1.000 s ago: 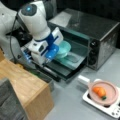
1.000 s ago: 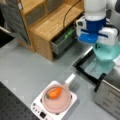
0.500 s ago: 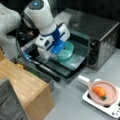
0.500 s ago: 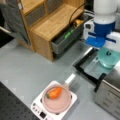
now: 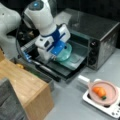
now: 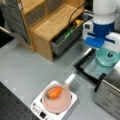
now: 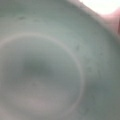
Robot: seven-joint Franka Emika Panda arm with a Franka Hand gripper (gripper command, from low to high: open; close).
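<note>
My gripper (image 5: 55,55) is open over a pale teal bowl (image 5: 64,53), which sits upright on the tray (image 5: 75,63) pulled out of the toaster oven (image 5: 100,32). From the opposite side, the bowl (image 6: 109,56) sits below the blue-and-white gripper (image 6: 109,53), on the same tray (image 6: 92,69). In the wrist view the bowl's inside (image 7: 50,65) fills almost everything, so the fingers are hidden there.
A pink pan (image 5: 107,93) with a carrot (image 5: 99,91) sits on a small white stove (image 6: 37,110), near the oven's front; the carrot (image 6: 54,93) shows in both front views. A wooden cabinet (image 6: 50,22) has an open drawer (image 6: 65,40). The oven door (image 5: 47,71) lies open.
The gripper has carried the bowl toward the oven opening and let go of it on the tray. The pan and carrot have not moved.
</note>
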